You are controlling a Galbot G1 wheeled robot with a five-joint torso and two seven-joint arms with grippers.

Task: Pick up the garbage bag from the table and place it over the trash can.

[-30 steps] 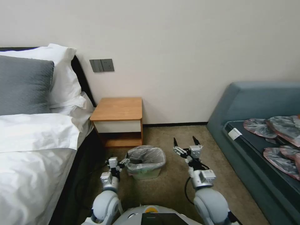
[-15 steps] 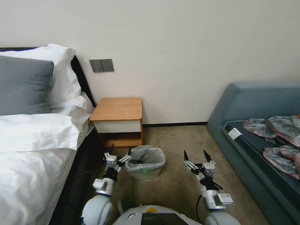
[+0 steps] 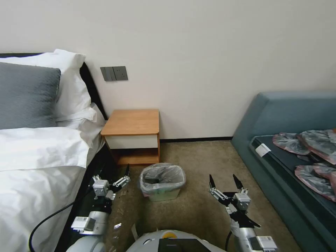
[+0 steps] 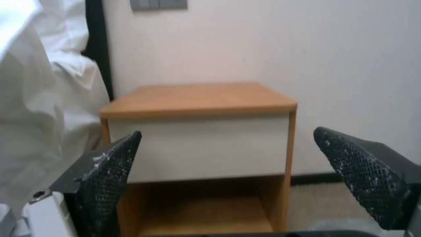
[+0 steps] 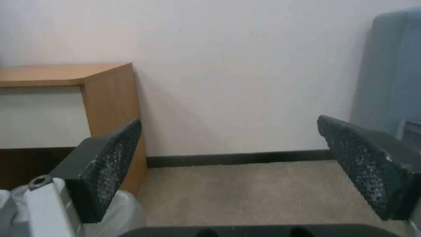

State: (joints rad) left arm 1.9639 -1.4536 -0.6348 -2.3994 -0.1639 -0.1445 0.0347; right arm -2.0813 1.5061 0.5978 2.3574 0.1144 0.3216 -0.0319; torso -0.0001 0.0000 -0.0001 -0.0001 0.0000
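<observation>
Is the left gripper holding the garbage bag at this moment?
No. In the head view the left gripper is open and empty, apart from the garbage bag, which lines the trash can.

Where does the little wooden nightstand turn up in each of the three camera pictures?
Head view: the table stands against the wall, beside the bed, behind the trash can.
Left wrist view: straight ahead, between the open jaws of the left gripper.
Right wrist view: its corner shows beside one open jaw of the right gripper.
Shared landmark: the dark skirting board under the wall.
</observation>
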